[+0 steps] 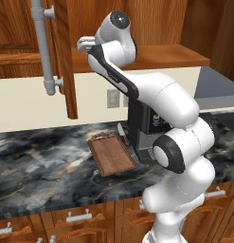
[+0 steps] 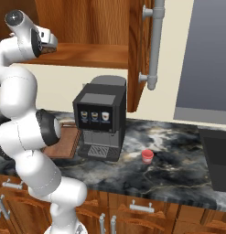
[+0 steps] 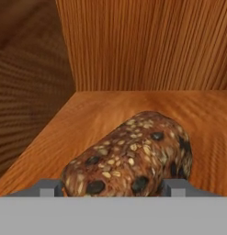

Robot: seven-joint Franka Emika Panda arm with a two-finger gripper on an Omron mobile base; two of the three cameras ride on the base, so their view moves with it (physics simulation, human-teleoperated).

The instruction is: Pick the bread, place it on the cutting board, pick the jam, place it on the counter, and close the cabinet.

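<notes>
Bread (image 3: 133, 153), a seeded dark loaf, is being flanked by the tool (image 3: 112, 188) at the bottom centre of the hand view, one fingertip (image 3: 49, 187) at each side of its near end. The jaws are being held partly open; whether they are pressing the crust yet cannot be told. The loaf is lying on the cabinet (image 1: 151, 54) shelf. It is judged light, slightly yielding and crumbly, best taken across its short width.

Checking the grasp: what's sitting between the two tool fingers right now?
The bread lies between the tool's fingers in the hand view, on the cabinet shelf, one finger at each side.
</notes>
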